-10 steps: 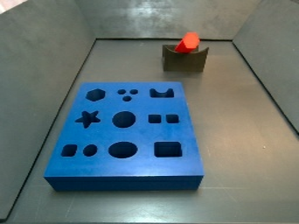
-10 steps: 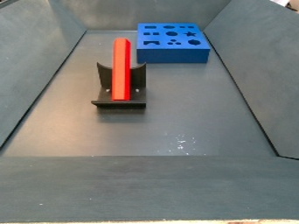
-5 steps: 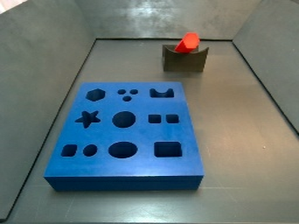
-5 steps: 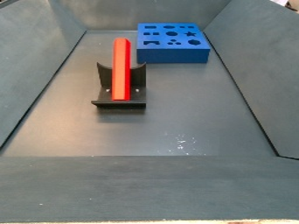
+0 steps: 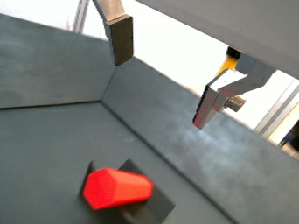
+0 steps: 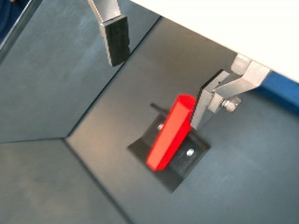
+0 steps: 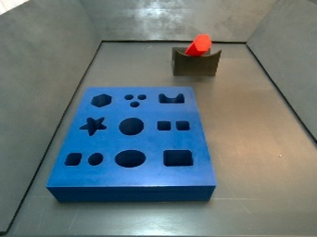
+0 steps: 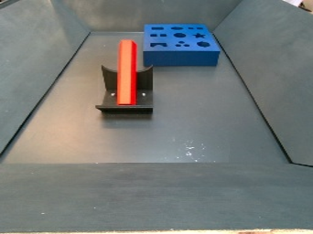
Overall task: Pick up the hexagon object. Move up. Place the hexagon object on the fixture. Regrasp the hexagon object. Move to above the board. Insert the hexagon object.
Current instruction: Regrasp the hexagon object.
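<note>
The hexagon object (image 8: 126, 70), a slim bright red hexagonal bar, lies in the notch of the dark olive-grey fixture (image 8: 126, 99), its long axis running 6 to 12 o'clock in a side view. I see the gripper (image 6: 163, 66) only in both wrist views, above the bar, jaws wide apart and empty. The thick blue board (image 7: 133, 139) sits well apart, bare floor between. I read no writing.

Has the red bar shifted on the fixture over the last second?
No. In both side views the red bar rests on the fixture exactly as before, same spot against the board. The gripper hovers above, open.
</note>
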You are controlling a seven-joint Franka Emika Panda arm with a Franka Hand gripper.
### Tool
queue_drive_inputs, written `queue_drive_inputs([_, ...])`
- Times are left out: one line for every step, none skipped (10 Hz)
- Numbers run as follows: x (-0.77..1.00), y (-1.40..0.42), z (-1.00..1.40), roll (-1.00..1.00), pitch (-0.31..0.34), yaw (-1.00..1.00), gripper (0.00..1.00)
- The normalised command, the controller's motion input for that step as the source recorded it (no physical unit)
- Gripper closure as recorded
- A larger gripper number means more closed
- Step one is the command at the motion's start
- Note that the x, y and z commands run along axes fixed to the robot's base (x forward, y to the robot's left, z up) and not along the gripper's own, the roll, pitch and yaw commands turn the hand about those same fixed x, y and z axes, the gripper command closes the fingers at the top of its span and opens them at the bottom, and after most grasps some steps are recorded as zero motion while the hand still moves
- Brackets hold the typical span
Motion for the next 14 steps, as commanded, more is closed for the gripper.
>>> queue_drive_inputs([0.11, -0.05, -0.01, 1.0, 0.202, 0.14, 0.0])
queue_drive_inputs([0.11, -0.05, -0.01, 1.0, 0.216, 0.17, 0.0])
queue_drive_inputs([0.12, -0.05, -0.01, 0.87, 0.218, 0.23, 0.0])
queue_drive_inputs([0.12, -0.06, -0.01, 0.75, 0.205, 0.24, 0.0])
queue_drive_inputs([0.13, -0.06, -0.01, 0.52, 0.159, 0.26, 0.0])
queue_drive_inputs([0.13, -0.05, -0.01, 0.31, 0.112, 0.27, 0.0])
queue_drive_inputs([0.12, -0.05, 0.0, 0.22, 0.073, 0.27, 0.0])
queue_drive_inputs([0.11, -0.05, 0.0, 0.2, 0.047, 0.26, 0.0])
queue_drive_inputs([0.1, -0.06, -0.01, 0.19, 0.008, 0.23, 0.0])
queue_drive_inputs([0.1, -0.06, -0.01, 0.17, -0.011, 0.2, 0.0])
queue_drive_inputs([0.04, 0.04, -1.0, 0.16, -0.048, 0.16, 0.0])
queue_drive_inputs([0.04, 0.05, -1.0, 0.16, -0.05, 0.15, 0.0])
queue_drive_inputs([0.05, 0.04, -1.0, 0.14, -0.085, 0.11, 0.0])
queue_drive_inputs([0.06, 0.04, -1.0, 0.11, -0.104, 0.08, 0.0])
